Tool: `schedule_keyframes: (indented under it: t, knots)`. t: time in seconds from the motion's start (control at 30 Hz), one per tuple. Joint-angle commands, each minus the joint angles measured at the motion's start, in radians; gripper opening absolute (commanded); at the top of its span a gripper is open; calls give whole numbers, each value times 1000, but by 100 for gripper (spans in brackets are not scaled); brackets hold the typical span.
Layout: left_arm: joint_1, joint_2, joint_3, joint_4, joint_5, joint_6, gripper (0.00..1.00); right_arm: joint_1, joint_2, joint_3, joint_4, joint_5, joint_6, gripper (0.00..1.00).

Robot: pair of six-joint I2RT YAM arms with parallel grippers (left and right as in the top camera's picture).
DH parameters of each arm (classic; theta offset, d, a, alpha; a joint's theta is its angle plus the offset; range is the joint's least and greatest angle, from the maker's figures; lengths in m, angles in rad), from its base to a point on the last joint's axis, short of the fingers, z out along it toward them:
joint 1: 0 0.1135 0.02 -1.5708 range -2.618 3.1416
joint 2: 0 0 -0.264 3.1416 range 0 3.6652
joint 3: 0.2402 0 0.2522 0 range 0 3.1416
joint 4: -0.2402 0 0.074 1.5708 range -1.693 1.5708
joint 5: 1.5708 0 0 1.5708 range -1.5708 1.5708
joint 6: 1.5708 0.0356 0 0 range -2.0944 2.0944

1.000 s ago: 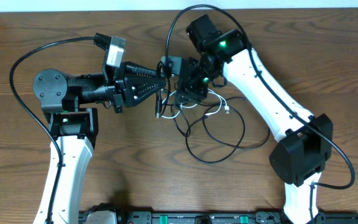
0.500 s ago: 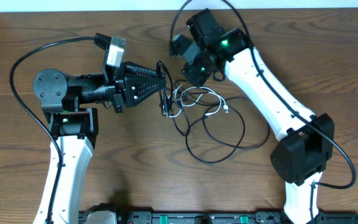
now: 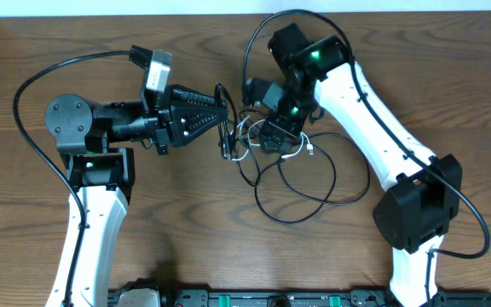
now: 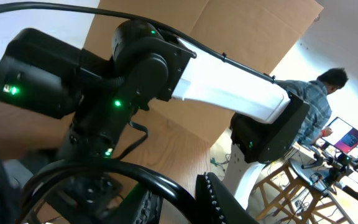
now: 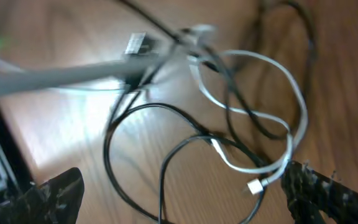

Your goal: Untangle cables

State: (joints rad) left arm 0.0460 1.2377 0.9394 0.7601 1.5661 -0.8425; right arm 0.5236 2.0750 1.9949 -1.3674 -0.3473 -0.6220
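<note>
My right gripper (image 5: 185, 193), lifted away half a second ago, has dropped back, fingers spread, over the thin white cable (image 5: 298, 130) loops beside the thin black cable (image 3: 286, 222).

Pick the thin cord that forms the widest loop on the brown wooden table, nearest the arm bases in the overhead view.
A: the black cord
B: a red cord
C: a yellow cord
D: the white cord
A: the thin black cord sweeps round in the big loop on the brown wooden table, while the thin white cord lies bunched farther up, by the right gripper.
</note>
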Motion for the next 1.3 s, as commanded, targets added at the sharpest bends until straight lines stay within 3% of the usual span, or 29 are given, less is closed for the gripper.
schedule_keyframes:
  t: [0.0, 0.37, 0.5, 0.73, 0.77, 0.87, 0.93, 1.07, 1.27]
  knots:
    - [4, -14, 13, 5, 7, -10, 23, 8, 5, 5, 25, -68, -200, 99]
    - [4, -14, 13, 5, 7, -10, 23, 8, 5, 5, 306, -260, -95, 99]
    - [4, -14, 13, 5, 7, -10, 23, 8, 5, 5, 364, -299, -17, 86]
    - [4, -14, 13, 5, 7, -10, 23, 9, 5, 5, 418, -299, 115, 48]
    - [4, -14, 13, 5, 7, -10, 23, 9, 5, 5, 423, -299, 126, 38]
    - [4, -14, 13, 5, 7, -10, 23, 10, 5, 5, 435, -299, 178, 23]
    - [4, -14, 13, 5, 7, -10, 23, 11, 5, 5, 445, -298, 207, 2]
    - [4, -14, 13, 5, 7, -10, 23, 10, 5, 5, 460, -237, 317, 1]
    - [4, -14, 13, 5, 7, -10, 23, -21, 5, 5, 459, 122, 559, 1]
